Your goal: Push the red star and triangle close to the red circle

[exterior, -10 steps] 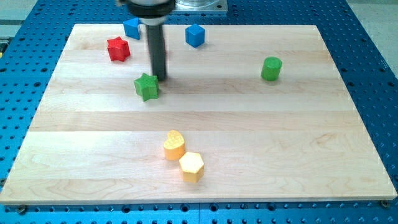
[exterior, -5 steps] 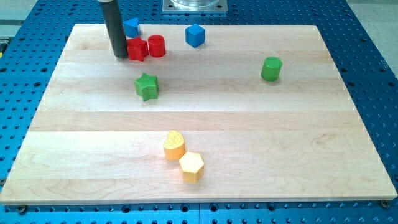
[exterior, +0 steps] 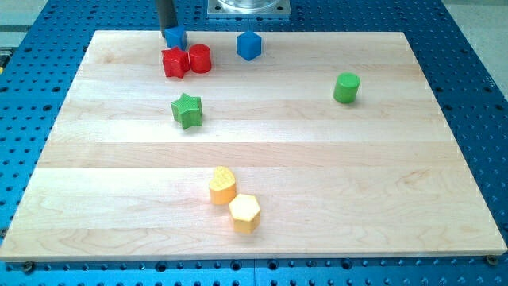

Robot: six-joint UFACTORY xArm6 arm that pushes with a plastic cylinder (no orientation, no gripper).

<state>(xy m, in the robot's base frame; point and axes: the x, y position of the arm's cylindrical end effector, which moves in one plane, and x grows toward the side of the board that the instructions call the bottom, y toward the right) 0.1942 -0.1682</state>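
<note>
Our dark rod (exterior: 166, 12) comes down at the view's top left, w/ my tip (exterior: 167, 28) at the top edge of the pale wooden board (exterior: 317, 159), touching or just behind the small blue triangle-ish block (exterior: 175, 36); can't tell which, since the block hides the very end. The rod has nothing to clasp with: it's a bare pusher, not holding anything, and it sits above the red pair, apart from them.

Task items: the red star block (exterior: 175, 62) sits just below the small blue block, and the red cylinder (the "circle") (exterior: 200, 58) is right beside it on the view's right, the two touching or nearly so. The blue block is just above the star, approx. touching its top edge.

Other blocks: a blue cube (exterior: 249, 44) to the right of the red pair, near the top edge. A green star block (exterior: 187, 110) below the red pair, well apart from it. A green cylinder (exterior: 346, 87) far toward the view's right. A yellow heart-shaped block (exterior: 222, 185) and a yellow hexagon block (exterior: 244, 212) sit together near the view's bottom centre, touching. Board rests on a blue perforated table (exterior: 468, 48).
</note>
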